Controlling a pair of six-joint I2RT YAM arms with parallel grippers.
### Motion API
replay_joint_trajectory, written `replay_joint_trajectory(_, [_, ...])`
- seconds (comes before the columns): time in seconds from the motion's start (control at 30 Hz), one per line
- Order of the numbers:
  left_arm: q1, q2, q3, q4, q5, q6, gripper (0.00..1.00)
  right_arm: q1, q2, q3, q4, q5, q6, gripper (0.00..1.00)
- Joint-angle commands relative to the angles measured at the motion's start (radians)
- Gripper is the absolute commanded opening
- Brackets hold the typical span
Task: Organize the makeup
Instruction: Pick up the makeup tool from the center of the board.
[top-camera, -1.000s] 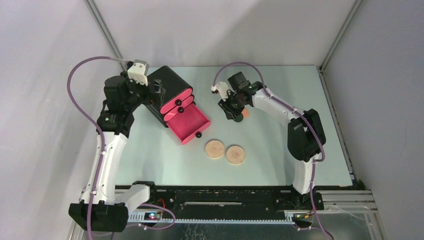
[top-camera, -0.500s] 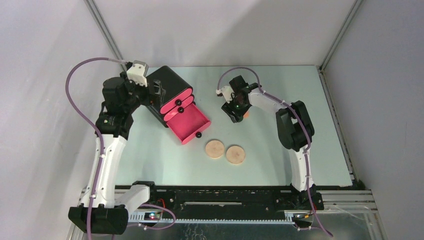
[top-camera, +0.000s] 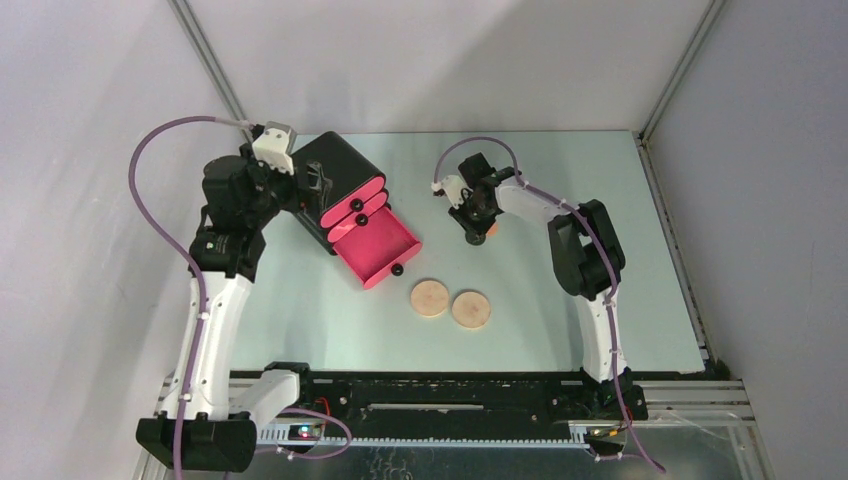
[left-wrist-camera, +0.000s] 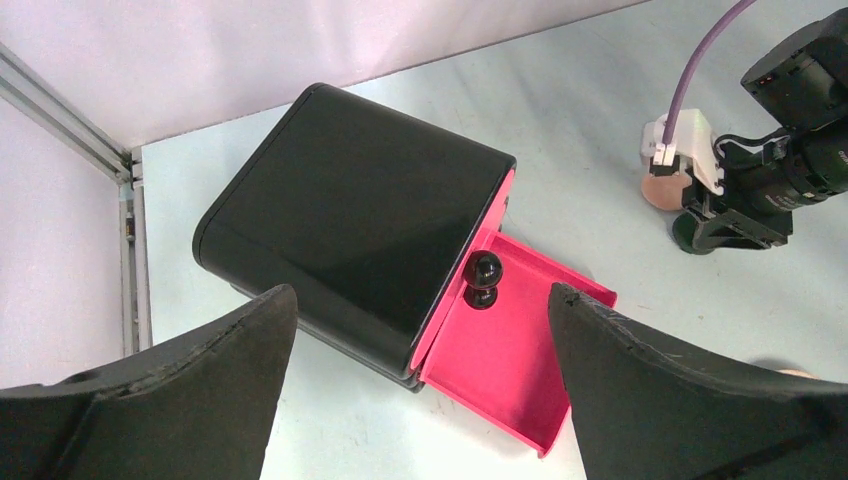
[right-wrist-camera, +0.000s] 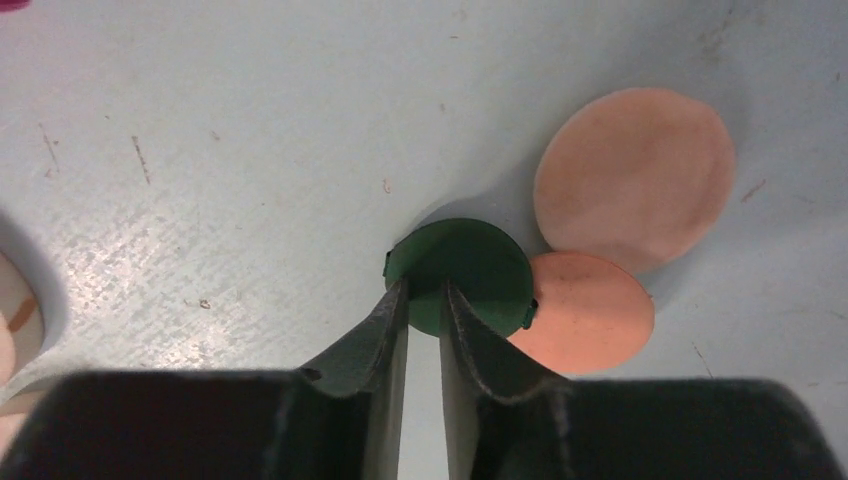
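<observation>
A dark-green round (right-wrist-camera: 465, 270) lies on the table touching two peach rounds (right-wrist-camera: 635, 175) (right-wrist-camera: 590, 310). My right gripper (right-wrist-camera: 425, 290) points down at them, jaws nearly closed, pinching the green round's near-left edge; it also shows in the top view (top-camera: 478, 228). Two tan discs (top-camera: 430, 297) (top-camera: 470, 308) lie side by side nearer the front. My left gripper (left-wrist-camera: 420, 300) is wide open and empty, hovering above the black box (left-wrist-camera: 350, 210). The sticks, palette and packet are out of view.
The black box (top-camera: 335, 165) stands at the back left with its bottom pink drawer (top-camera: 380, 245) pulled out and empty; the two upper drawers are shut. Frame posts and grey walls bound the table at back and sides.
The right arm's elbow swung left and inward while its gripper stayed over the small rounds. The left arm barely moved.
</observation>
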Motion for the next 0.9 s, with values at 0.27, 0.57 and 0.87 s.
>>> replay_joint_trajectory(0.27, [0.008,-0.024,-0.027,0.025,-0.002,-0.001,1.0,0.011,-0.102,-0.008,-0.006,-0.024,0.018,0.43])
replay_joint_trajectory(0.57, [0.009,-0.018,-0.027,0.024,-0.001,0.004,1.0,0.003,-0.085,0.005,0.025,0.053,0.019,0.78])
replay_joint_trajectory(0.87, [0.009,-0.014,-0.027,0.022,0.003,0.009,1.0,-0.017,0.014,0.042,0.012,0.067,-0.006,0.78])
